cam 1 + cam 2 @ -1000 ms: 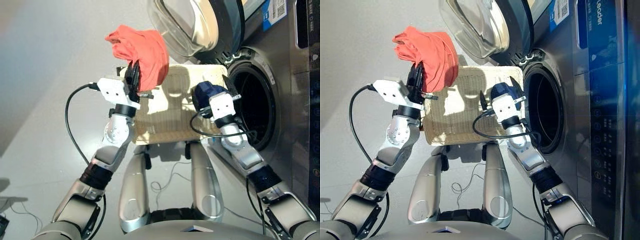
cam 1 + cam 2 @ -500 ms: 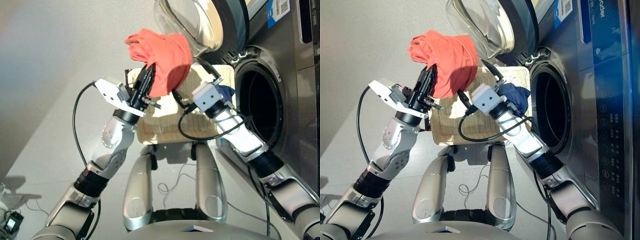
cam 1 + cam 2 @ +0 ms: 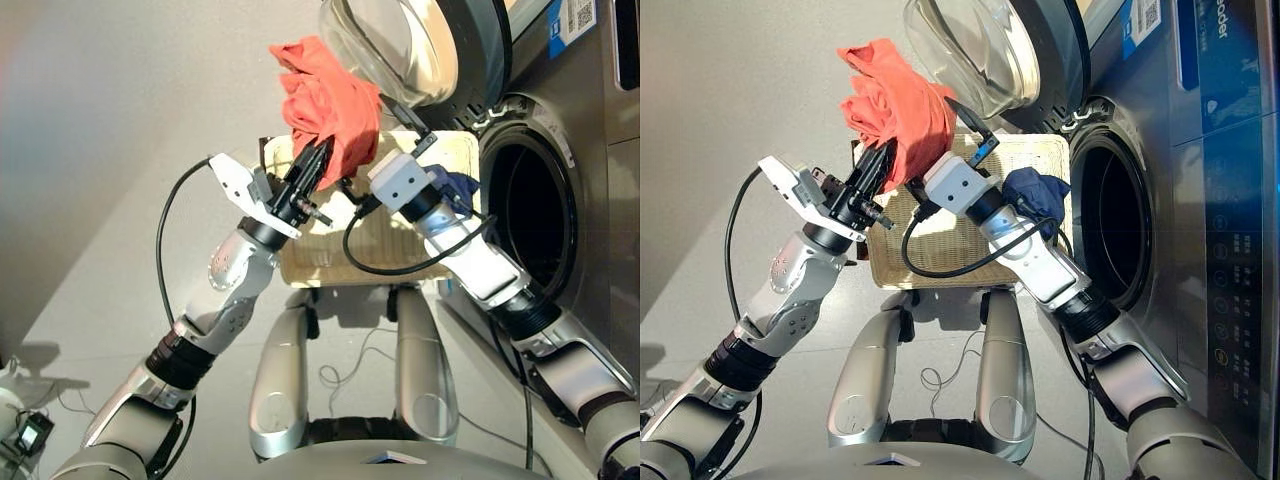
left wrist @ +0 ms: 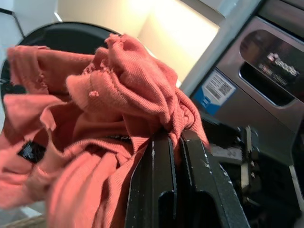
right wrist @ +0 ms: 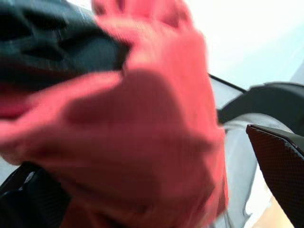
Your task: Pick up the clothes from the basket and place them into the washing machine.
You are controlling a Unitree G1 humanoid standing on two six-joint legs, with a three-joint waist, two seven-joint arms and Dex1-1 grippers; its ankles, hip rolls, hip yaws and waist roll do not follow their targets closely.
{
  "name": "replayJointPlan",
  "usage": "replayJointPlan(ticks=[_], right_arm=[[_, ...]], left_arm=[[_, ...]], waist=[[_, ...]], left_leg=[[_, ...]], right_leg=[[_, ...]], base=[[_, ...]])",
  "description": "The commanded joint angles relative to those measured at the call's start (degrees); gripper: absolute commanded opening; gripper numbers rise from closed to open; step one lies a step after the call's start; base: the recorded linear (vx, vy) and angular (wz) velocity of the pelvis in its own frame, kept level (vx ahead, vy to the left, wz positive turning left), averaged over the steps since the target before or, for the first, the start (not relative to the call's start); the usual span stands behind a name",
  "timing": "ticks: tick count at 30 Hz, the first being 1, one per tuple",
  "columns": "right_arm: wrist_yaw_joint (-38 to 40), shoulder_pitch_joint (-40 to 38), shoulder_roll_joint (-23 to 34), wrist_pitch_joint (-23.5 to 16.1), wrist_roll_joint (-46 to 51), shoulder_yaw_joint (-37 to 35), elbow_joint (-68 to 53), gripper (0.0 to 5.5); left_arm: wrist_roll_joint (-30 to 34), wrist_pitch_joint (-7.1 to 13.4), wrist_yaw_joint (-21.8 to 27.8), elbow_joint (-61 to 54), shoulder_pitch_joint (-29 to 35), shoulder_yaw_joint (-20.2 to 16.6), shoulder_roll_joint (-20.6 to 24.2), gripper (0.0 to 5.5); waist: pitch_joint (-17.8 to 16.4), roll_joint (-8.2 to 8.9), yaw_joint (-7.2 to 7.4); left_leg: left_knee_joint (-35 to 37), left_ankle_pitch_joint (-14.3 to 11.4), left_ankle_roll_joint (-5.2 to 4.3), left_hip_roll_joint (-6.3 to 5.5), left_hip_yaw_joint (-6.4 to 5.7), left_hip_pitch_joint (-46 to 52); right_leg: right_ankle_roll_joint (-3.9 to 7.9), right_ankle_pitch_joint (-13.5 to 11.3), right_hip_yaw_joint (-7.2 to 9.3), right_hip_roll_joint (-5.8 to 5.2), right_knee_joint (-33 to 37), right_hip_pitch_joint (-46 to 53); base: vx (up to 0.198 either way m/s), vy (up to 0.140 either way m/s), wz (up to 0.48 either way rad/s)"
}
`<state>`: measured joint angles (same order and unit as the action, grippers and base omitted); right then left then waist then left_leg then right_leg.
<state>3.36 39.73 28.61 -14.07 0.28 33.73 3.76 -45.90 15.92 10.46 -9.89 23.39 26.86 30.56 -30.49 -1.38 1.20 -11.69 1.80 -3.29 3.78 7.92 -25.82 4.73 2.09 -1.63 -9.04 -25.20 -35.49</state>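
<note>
Two arms met above the basket (image 3: 400,240). Left gripper (image 4: 176,142) clenched the red bundle (image 3: 325,100), held high, long axis hanging roughly vertical beside the door (image 3: 400,45). Right gripper (image 3: 400,120), fingers spread, reached toward it. Blue bundle (image 3: 1035,192) lay behind the right forearm. Step: transfer, seemingly a handover; next, carry to the washer (image 3: 525,215).

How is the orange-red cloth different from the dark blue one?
The orange-red cloth is pinched by the left tool and held high beside the glass door; the dark blue cloth sits low, by the basket and the drum opening. The orange-red one looks larger and hangs loose; the blue one is bunched. Both are soft crumpled fabric.
</note>
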Motion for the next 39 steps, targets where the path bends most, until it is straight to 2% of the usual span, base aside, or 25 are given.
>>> replayJointPlan(ticks=[1,8,12,13,24,34,35,36,37,38,39], right_arm=[[-0.45,6.93,-3.88,-3.77,1.15,0.2,-4.95,5.5],[-2.12,12.44,-2.71,-3.53,0.88,3.69,-3.13,5.5],[-1.86,13.2,-3.39,-3.76,2.4,3.95,-2.59,5.5],[-1.5,13.21,-3.46,-3.79,2.63,3.8,-2.33,0.0],[-1.17,7.38,-2.79,-4.02,3.21,1.73,-4.4,0.0],[1.12,-3.37,-2.03,-4.55,1.63,-2.67,-3.27,0.0],[1.41,-4.4,-1.9,-4.61,1.39,-3.2,-3.02,0.0],[1.62,-5.63,-1.93,-4.73,1.31,-3.76,-2.61,0.0],[2.29,-7.03,-1.99,-4.87,1.17,-4.5,-1.67,0.0],[2.84,-8.17,-2.12,-4.95,1.11,-5.08,-0.83,0.0],[4.03,-9.63,-2.59,-5.12,0.97,-6.03,0.61,0.0]], left_arm=[[-1.6,0.76,3.41,-6.33,0.46,3.31,2.79,0.0],[-2.85,-0.6,7.41,-7.23,4.44,8.88,10.74,0.0],[-3.36,-0.45,8.0,-7.44,5.85,10.24,12.1,0.0],[-3.37,-0.3,8.01,-7.62,6.31,10.44,12.5,0.0],[-2.12,0.01,6.44,-7.17,5.38,9.1,11.81,0.0],[0.31,0.77,4.69,-6.74,3.63,7.07,9.33,0.0],[0.51,0.87,4.58,-6.73,3.53,6.78,9.09,0.54],[0.68,0.9,4.39,-6.66,3.34,6.52,8.62,2.5],[0.94,1.18,4.11,-6.49,2.97,6.28,8.15,4.77],[1.08,1.26,3.91,-6.45,2.72,6.06,7.87,5.5],[1.12,1.61,3.44,-6.47,2.2,5.37,7.27,5.5]], waist=[[2.77,0.11,-0.52],[2.59,-0.11,-0.7],[2.56,-0.06,-0.76],[2.57,-0.09,-0.81],[2.21,-0.03,-0.55],[1.75,-0.09,-0.04],[1.72,-0.1,0.02],[1.67,-0.12,0.1],[1.65,-0.13,0.14],[1.63,-0.16,0.15],[1.61,-0.21,0.16]], left_leg=[[-6.56,-2.23,-1.66,0.65,-0.74,-2.98],[-6.62,-1.97,-1.72,0.46,-0.85,-3.24],[-6.73,-1.92,-1.72,0.49,-0.75,-3.28],[-6.75,-1.88,-1.71,0.46,-0.75,-3.27],[-7.27,-1.97,-1.59,0.51,-0.68,-3.67],[-7.72,-2.09,-1.49,0.65,-0.97,-4.0],[-7.71,-2.07,-1.5,0.66,-0.97,-4.0],[-7.73,-2.06,-1.52,0.67,-0.98,-4.03],[-7.62,-2.06,-1.49,0.65,-1.05,-3.98],[-7.58,-2.05,-1.48,0.66,-1.08,-3.97],[-7.52,-2.04,-1.46,0.63,-1.11,-3.95]], right_leg=[[5.78,-6.61,-0.82,-2.91,8.29,3.42],[5.8,-6.94,-0.96,-2.76,8.34,3.26],[5.79,-7.05,-1.0,-2.76,8.27,3.08],[5.82,-7.13,-1.01,-2.75,8.23,3.05],[5.84,-6.91,-1.12,-2.62,7.94,2.89],[5.78,-6.58,-0.81,-2.66,7.67,2.84],[5.77,-6.55,-0.78,-2.64,7.68,2.87],[5.76,-6.51,-0.73,-2.63,7.68,2.9],[5.77,-6.49,-0.68,-2.61,7.7,2.91],[5.78,-6.47,-0.65,-2.61,7.69,2.91],[5.78,-6.42,-0.61,-2.59,7.69,2.92]], base=[[0.0,0.0,0.0],[0.0,0.0,0.0],[0.0,0.0,0.0],[0.0,0.0,0.0],[0.0,0.0,0.0],[0.0,0.0,0.0],[0.0,0.0,0.0],[0.0,0.0,0.0],[0.0,0.0,0.0],[0.0,0.0,0.0],[0.0,0.0,0.0]])
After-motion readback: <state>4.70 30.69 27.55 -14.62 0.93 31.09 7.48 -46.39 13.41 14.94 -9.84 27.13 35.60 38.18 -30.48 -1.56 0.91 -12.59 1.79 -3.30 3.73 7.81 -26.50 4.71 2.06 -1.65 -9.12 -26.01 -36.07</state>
